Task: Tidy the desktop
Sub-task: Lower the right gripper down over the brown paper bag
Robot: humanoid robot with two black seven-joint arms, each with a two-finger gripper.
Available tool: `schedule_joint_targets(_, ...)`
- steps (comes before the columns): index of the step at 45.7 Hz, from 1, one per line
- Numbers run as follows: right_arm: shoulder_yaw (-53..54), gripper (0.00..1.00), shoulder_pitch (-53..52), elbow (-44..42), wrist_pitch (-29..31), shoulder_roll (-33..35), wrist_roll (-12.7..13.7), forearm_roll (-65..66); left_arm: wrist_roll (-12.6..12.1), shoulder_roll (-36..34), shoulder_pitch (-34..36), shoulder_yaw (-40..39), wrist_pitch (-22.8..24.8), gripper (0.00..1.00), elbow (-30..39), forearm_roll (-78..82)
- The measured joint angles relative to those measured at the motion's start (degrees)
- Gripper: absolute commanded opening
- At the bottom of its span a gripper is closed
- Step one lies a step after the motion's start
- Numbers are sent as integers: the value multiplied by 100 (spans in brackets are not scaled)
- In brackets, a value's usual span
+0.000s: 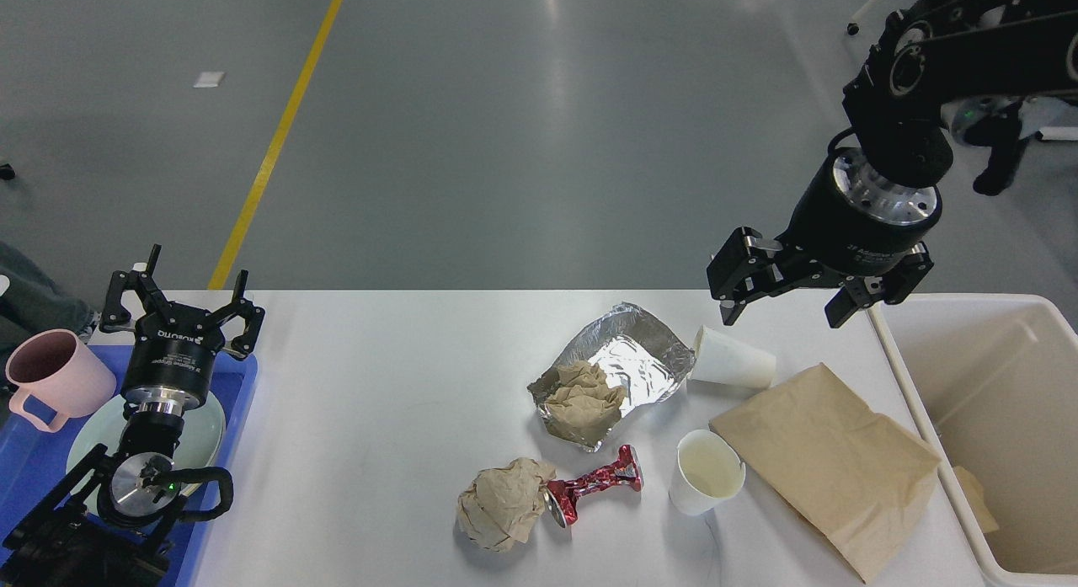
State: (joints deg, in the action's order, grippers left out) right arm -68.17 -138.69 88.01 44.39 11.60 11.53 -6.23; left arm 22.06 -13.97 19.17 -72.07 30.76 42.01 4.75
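At upper right of the frame, the right end effector (792, 296) hangs with fingers spread above a tipped paper cup (731, 360), apparently lining up a grasp; litter crowds the white worktop (379, 418) below, left end effector (178, 305) likewise splayed.

On the desktop (379, 385), a foil sheet (623, 360) holding a paper wad (581, 397) lies left of a tipped cup (734, 361). Nearer, left to right: another wad (504, 513), a crushed can (594, 488), an upright cup (707, 482), a paper bag (829, 459). A tray (240, 385) with mug (50, 385) and plate (88, 440) sits far left, a bin (994, 435) far right.
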Motion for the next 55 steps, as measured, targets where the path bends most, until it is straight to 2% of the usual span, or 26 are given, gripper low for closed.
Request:
schedule_joint_targets(6, -39, 100, -266, 297, -101, 69, 160, -60, 0, 0, 0, 0, 0, 96, 0, 1)
schedule_joint_targets(20, -308, 100, -99, 317, -148, 161, 107, -67, -9, -8, 8, 0, 0, 96, 0, 1)
schedule_joint_targets(25, -446, 100, 301, 239, -364, 255, 108, -59, -9, -10, 8, 0, 0, 96, 0, 1)
schedule_joint_targets(30, -759, 100, 714, 161, -846, 495, 112, -64, -8, -10, 8, 0, 0, 96, -1, 1)
schedule_joint_targets(41, -927, 100, 2218, -395, -2053, 1617, 115, -88, 0, -3, 2, 0, 0, 96, -1, 1)
schedule_joint_targets(48, -842, 100, 3075, -657, -2214, 2250, 102, -160, 0, 0, 2, 0, 0, 96, -1, 0)
schedule_joint_targets(55, -656, 100, 3673, -678, -2370, 2448, -31, -502, 0, 0, 1, 0, 0, 96, -1, 1)
